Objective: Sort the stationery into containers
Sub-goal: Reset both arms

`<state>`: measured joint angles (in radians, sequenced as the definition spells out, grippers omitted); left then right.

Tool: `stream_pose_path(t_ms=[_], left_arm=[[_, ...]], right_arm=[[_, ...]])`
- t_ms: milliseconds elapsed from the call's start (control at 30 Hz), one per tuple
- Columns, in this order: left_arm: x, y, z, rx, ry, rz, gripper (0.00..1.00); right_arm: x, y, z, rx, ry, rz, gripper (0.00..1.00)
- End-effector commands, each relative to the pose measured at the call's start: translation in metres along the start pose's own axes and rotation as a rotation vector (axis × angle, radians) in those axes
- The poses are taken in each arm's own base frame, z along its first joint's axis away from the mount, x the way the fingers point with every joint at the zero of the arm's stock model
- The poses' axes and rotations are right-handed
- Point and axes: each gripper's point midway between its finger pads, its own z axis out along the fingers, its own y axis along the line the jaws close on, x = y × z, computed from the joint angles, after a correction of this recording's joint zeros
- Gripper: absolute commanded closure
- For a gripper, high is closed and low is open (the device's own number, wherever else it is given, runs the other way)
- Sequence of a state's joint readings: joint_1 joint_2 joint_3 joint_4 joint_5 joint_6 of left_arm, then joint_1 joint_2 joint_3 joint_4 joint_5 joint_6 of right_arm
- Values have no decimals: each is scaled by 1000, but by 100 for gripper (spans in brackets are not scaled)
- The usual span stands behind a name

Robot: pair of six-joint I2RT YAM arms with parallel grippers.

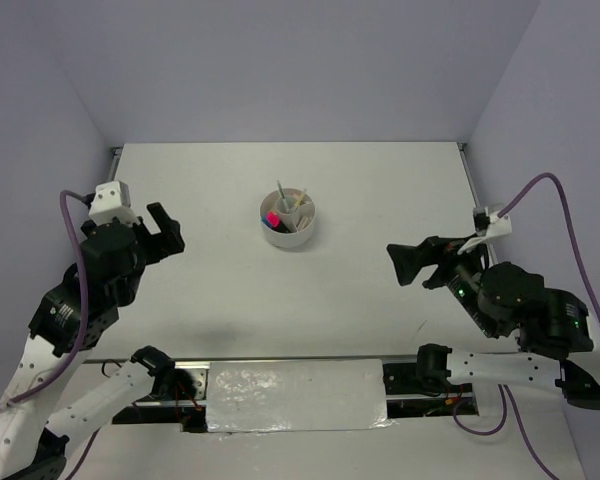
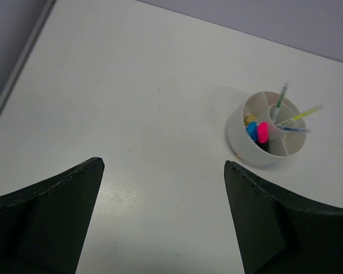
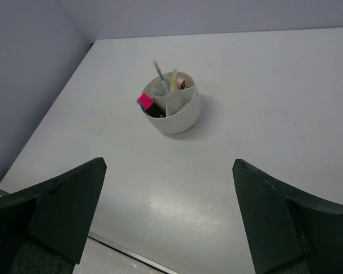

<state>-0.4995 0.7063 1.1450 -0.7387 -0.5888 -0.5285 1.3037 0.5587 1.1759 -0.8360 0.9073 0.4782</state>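
The round white container (image 1: 290, 240) stands at the table's middle back, divided inside into compartments. A pink highlighter (image 1: 272, 217) and thin pens (image 1: 282, 196) stand in it. In the left wrist view the container (image 2: 243, 142) holds a pink highlighter (image 2: 263, 132), a blue highlighter (image 2: 252, 131), a thin pen (image 2: 281, 97) and a yellow stick (image 2: 302, 115). From the right wrist the container (image 3: 177, 120) also shows a tan piece (image 3: 182, 84). My left gripper (image 1: 168, 228) (image 2: 163, 164) hovers open left of it, with nothing held. My right gripper (image 1: 398, 262) (image 3: 169, 162) is open and holds nothing, to the cup's right.
A white sheet (image 1: 295, 395) covers the rail between the arm bases at the near edge. Lilac walls close in the table on the left, back and right. Purple cables (image 1: 555, 215) loop off both arms.
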Motion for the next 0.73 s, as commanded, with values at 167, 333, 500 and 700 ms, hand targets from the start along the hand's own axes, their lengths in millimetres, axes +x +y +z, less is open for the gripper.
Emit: stream_pose_path(t_ms=[167, 333, 500, 700], left_arm=[[7, 59, -17, -206, -74, 33, 1], [5, 65, -30, -173, -131, -32, 1], [5, 65, -31, -169, -141, -49, 1], [5, 64, -27, -180, -132, -50, 1]], right_arm=[[-35, -32, -21, 81, -48, -29, 0], [-31, -40, -22, 87, -59, -34, 0], [-30, -43, -24, 85, -64, -15, 0], [-30, -43, -24, 80, -69, -9, 0]])
